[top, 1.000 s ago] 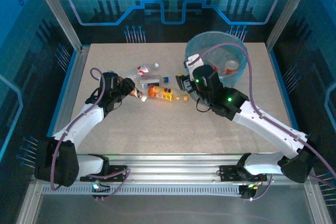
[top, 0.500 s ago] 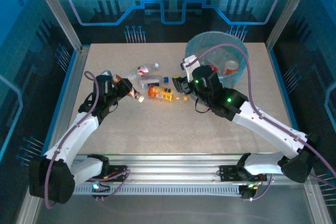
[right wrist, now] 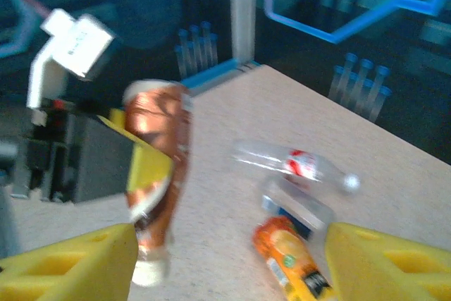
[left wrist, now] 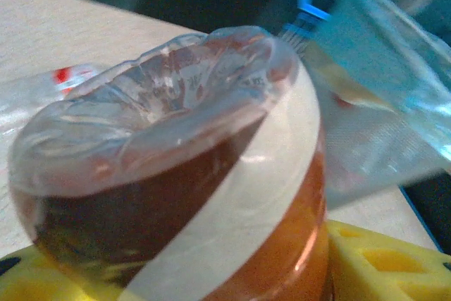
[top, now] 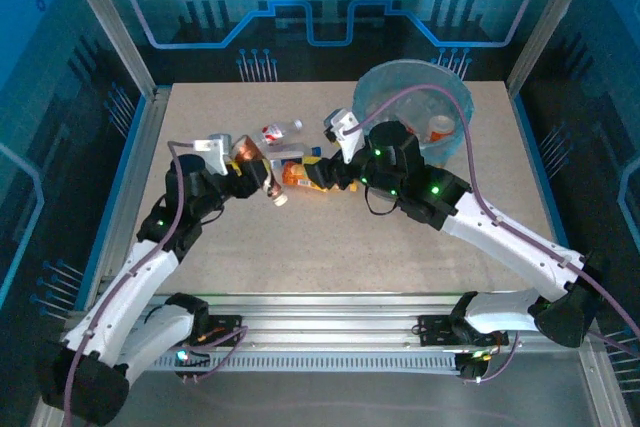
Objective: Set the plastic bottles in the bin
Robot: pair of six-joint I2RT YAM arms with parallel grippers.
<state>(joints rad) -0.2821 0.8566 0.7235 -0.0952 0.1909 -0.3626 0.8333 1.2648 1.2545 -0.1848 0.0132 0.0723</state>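
- L end effector (top: 248,167) pinching brown bottle (left wrist: 176,195) mid-body: light, thin, squashy.
- R end effector (right wrist: 229,262) spread near orange bottle (right wrist: 285,252); slick, grab across label.

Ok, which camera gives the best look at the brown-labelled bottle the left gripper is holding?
The right wrist view: the brown-labelled bottle shows full length, base to white cap, though blurred. Top external shows it small from above; left wrist shows its dented base close up.
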